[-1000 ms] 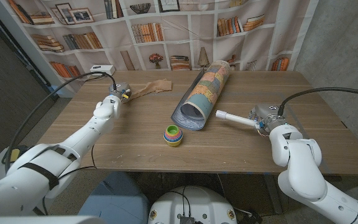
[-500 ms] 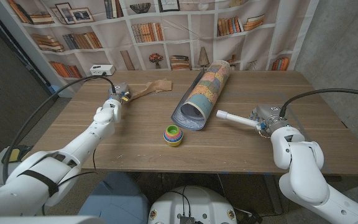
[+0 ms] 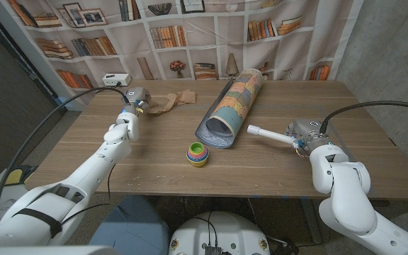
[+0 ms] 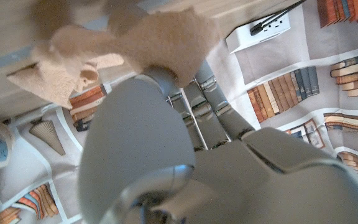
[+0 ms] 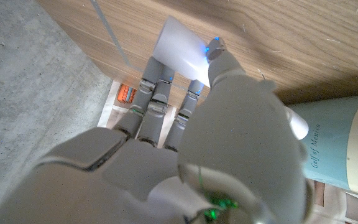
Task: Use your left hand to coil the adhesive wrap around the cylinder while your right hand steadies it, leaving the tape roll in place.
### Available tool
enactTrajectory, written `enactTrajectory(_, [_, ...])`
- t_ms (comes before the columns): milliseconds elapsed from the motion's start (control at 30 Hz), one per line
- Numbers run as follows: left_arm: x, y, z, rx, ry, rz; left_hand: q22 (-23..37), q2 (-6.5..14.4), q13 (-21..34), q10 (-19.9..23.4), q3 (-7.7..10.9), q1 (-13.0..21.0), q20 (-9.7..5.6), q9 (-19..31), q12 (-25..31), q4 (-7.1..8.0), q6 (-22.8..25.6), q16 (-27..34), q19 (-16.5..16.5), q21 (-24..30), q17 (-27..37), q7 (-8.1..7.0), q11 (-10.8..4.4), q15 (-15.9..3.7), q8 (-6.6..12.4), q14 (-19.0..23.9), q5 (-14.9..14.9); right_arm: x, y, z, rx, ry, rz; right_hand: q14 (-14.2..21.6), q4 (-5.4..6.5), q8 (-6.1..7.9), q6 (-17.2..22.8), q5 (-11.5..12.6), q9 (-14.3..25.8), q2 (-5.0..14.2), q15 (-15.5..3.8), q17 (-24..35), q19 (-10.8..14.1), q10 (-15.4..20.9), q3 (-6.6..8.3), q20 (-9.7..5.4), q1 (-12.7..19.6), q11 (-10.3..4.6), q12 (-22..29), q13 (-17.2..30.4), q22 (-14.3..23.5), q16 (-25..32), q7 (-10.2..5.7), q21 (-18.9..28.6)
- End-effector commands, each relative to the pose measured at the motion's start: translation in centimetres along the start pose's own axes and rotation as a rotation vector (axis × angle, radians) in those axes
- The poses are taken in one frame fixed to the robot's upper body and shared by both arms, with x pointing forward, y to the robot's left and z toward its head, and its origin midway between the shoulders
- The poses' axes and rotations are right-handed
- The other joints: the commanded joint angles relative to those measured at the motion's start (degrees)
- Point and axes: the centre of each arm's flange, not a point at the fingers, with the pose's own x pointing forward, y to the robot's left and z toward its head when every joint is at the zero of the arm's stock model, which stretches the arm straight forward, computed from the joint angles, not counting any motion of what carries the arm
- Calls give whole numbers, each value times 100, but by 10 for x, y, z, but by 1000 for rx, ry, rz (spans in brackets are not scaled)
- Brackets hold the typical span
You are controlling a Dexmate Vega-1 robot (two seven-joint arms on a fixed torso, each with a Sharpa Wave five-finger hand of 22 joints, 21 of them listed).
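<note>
On the wooden table [image 3: 154,163] in the head view, we see the left hand [image 3: 134,101] at the tan adhesive wrap [image 3: 176,100], far left; the right hand [image 3: 304,133] grips the white cylinder [image 3: 266,134] at right. A rolled map [image 3: 232,106] and a stack of coloured cups [image 3: 197,153] lie between. The left wrist view shows the fingers [image 4: 197,118] reaching the wrap [image 4: 135,43]; whether they pinch it we cannot tell. In the right wrist view, the fingers [image 5: 157,93] close around the cylinder [image 5: 179,46].
</note>
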Motion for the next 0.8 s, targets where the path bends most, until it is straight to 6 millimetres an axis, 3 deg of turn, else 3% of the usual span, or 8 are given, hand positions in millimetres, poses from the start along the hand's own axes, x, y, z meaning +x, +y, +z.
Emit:
enactTrajectory(33, [-4, 50, 9, -119, -35, 171, -4, -8, 42, -19, -17, 75, 23, 28, 11, 0, 16, -7, 7, 70, 17, -67, -21, -476, 61, 511, 38, 1, 2, 0, 6, 1, 2, 859, 176, 23, 35, 34, 8, 50, -1577, 19, -9, 364, 564, -518, 40, -302, 19, 10, 24, 26, -2, 20])
enactTrajectory(567, [-8, 64, 9, -253, -38, 257, -52, -38, 68, -37, -42, 88, -8, 25, 9, 19, -26, -48, -68, 205, 29, -96, -55, -481, 57, 554, 44, 0, 1, -1, 5, 0, -5, 859, 179, 18, 34, 31, 11, 53, -1577, 14, -22, 367, 571, -516, 33, -300, 0, 12, 24, 26, 3, 32])
enactTrajectory(800, [-8, 69, 10, -297, -43, 291, -47, 19, 105, -103, -46, 137, 48, 40, -1, 26, -95, -89, -261, 286, 48, -79, -21, -465, 47, 523, -13, 2, 0, -1, 9, -7, -12, 862, 178, 14, 27, 30, 13, 53, -1577, 17, -28, 374, 574, -517, 35, -302, -1, 21, 24, 28, -3, 39])
